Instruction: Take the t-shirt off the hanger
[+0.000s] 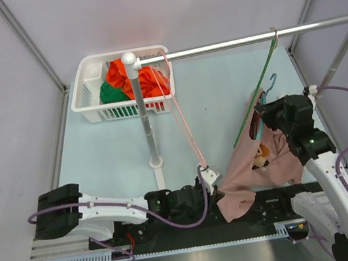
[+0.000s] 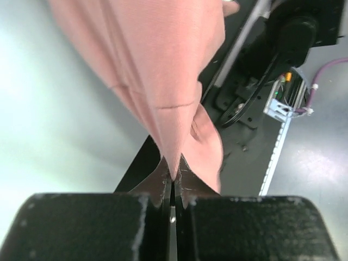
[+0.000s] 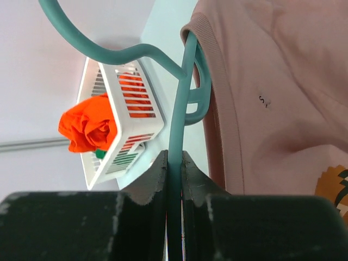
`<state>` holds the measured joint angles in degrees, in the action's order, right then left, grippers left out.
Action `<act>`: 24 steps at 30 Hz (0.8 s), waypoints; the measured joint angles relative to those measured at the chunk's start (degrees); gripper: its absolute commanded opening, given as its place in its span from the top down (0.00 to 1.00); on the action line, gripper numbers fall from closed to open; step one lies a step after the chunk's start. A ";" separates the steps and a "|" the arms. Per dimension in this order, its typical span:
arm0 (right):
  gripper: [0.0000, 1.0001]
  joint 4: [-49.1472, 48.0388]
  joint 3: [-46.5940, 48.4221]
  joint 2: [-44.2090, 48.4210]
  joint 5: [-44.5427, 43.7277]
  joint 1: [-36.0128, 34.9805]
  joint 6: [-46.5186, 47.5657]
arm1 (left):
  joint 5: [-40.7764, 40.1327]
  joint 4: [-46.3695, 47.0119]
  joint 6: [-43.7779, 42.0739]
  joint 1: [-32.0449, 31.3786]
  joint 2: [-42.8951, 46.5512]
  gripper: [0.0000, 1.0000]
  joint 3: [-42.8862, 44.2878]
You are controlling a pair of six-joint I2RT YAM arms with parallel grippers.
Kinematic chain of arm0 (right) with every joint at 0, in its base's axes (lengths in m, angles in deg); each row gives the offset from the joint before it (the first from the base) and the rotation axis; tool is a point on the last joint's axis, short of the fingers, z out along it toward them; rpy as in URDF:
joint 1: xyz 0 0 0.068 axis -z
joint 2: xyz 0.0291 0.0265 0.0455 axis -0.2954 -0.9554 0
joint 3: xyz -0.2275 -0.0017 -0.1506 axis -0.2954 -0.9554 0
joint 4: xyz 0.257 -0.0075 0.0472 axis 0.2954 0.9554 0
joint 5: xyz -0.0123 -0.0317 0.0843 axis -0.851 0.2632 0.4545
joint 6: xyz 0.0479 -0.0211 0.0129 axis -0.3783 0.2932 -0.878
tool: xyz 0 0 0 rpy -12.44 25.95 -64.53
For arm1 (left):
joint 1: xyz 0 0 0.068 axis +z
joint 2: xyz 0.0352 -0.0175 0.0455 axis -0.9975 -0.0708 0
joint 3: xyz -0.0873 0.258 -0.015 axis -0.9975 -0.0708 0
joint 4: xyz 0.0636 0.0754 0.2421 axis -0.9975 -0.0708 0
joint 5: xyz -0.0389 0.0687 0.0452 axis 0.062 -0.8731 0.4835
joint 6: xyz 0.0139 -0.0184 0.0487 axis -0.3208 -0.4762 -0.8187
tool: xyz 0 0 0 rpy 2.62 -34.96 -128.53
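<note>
A pink t-shirt [image 1: 260, 170] hangs on a teal hanger [image 3: 175, 109], off the rail, at the right of the table. My right gripper [image 3: 174, 163] is shut on the hanger's teal bar, just beside the shirt's collar [image 3: 215, 109]. In the top view that gripper [image 1: 265, 111] sits at the upper end of the shirt. My left gripper [image 2: 174, 182] is shut on a pinched fold of the t-shirt [image 2: 163, 70], which spreads up and away from the jaws. In the top view the left gripper [image 1: 213, 187] holds the shirt's lower left edge.
A white basket [image 1: 89, 97] with orange and green clothes stands at the back left. A metal rail [image 1: 246, 41] on a white post [image 1: 143, 109] spans the back, with a pink hanger [image 1: 182, 116] and a green hanger [image 1: 257, 91] on it. The black arm mount [image 1: 265, 202] lies below the shirt.
</note>
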<state>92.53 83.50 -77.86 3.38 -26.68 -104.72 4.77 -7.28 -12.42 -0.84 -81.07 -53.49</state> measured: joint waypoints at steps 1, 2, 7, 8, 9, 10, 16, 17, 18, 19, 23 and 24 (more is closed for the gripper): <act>1.00 -0.90 0.00 -0.98 0.61 0.92 -0.48 | -0.57 0.02 0.74 0.00 0.92 1.00 -1.07; 1.00 -1.75 0.00 -1.88 1.25 1.86 -0.90 | -1.25 0.20 1.75 0.02 1.99 1.00 -2.73; 1.00 -5.38 0.00 -6.60 5.38 7.17 -3.56 | -3.37 -0.72 6.29 0.02 3.39 1.00 -8.70; 1.00 -5.64 0.00 -7.15 6.25 7.82 -3.93 | -3.58 -0.98 6.97 0.02 3.37 1.00 -9.27; 1.00 -5.95 0.02 -7.80 7.85 8.76 -4.63 | -4.07 -1.27 7.78 0.02 3.37 1.00 -9.75; 1.00 -6.10 0.04 -8.26 9.05 9.49 -4.98 | -4.61 -1.62 8.39 0.02 3.37 1.00 -9.97; 1.00 -5.70 1.25 -9.68 16.39 11.30 -6.49 | -8.57 -5.79 10.64 0.31 3.39 1.00 -9.09; 1.00 -5.46 1.22 -8.96 17.51 10.93 -6.51 | -9.05 -6.95 10.71 0.98 3.39 1.00 -8.41; 1.00 -4.85 1.18 -7.93 18.45 10.54 -6.64 | -9.16 -7.63 10.78 1.62 3.39 1.00 -7.89; 1.00 -4.35 1.09 -6.82 19.26 10.25 -6.75 | -9.20 -7.96 10.84 2.25 3.39 1.00 -7.52; 1.00 -0.33 -1.01 1.73 23.32 7.93 -7.10 | -9.01 -9.31 11.78 7.15 3.37 1.00 -6.27; 1.00 1.38 -1.51 4.24 24.50 7.45 -7.08 | -9.01 -9.81 11.93 8.07 3.28 1.00 -5.86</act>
<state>93.91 81.99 -73.62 27.89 -19.23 -111.80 -4.24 -17.09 -0.49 7.22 -77.79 -59.34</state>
